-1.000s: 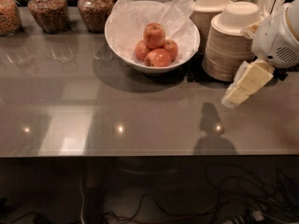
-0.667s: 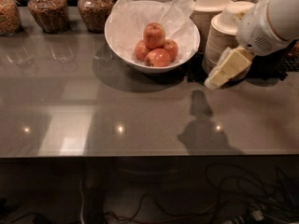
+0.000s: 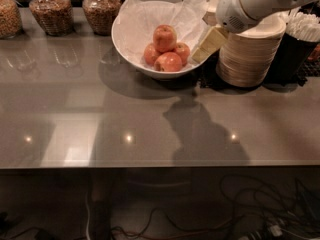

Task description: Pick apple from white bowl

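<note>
Apple [image 3: 164,37] sits atop the pile in the white bowl [image 3: 125,46], just left in our view of the gripper [image 3: 209,44] at the bowl's right rim — whether that gripper is open we cannot tell.

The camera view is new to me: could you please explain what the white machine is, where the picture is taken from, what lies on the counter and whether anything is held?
The white machine at the upper right is a robot's arm. The pale yellow part at its end is the gripper, which hangs at the right rim of the white bowl. There is one camera, looking down over the grey counter; where it is mounted I cannot tell. The bowl is lined with paper and holds four apples. The apple to be picked lies on top of the others. Stacked beige bowls stand to the right, and jars stand at the back left. No apple is in the gripper; all four are in the bowl.
</note>
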`<state>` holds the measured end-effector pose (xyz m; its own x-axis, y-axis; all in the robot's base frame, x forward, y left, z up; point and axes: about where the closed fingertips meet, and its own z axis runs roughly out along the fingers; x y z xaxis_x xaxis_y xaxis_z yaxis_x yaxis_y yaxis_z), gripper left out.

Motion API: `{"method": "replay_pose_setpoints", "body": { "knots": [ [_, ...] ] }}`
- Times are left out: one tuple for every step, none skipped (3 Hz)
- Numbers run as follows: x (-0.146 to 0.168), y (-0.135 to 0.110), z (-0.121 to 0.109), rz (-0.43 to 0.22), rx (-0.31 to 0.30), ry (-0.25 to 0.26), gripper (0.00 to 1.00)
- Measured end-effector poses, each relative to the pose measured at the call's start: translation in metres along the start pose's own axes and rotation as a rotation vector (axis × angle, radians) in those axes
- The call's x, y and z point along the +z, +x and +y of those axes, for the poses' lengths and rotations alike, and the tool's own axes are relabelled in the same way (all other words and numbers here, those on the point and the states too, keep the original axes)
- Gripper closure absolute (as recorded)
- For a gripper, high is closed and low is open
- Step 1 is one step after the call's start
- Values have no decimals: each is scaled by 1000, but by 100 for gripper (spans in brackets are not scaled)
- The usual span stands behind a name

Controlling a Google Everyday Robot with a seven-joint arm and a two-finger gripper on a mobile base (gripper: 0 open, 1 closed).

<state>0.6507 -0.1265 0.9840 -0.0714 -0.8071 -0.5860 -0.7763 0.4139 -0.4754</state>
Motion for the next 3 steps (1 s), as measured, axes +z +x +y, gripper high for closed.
{"method": "replay_pose_setpoints", "body": {
  "knots": [
    [37, -24, -18, -20, 2, -15, 0],
    [72, -41, -26, -35, 29, -56, 0],
    [101, -46, -26, -45, 81, -104, 0]
  ]
}}
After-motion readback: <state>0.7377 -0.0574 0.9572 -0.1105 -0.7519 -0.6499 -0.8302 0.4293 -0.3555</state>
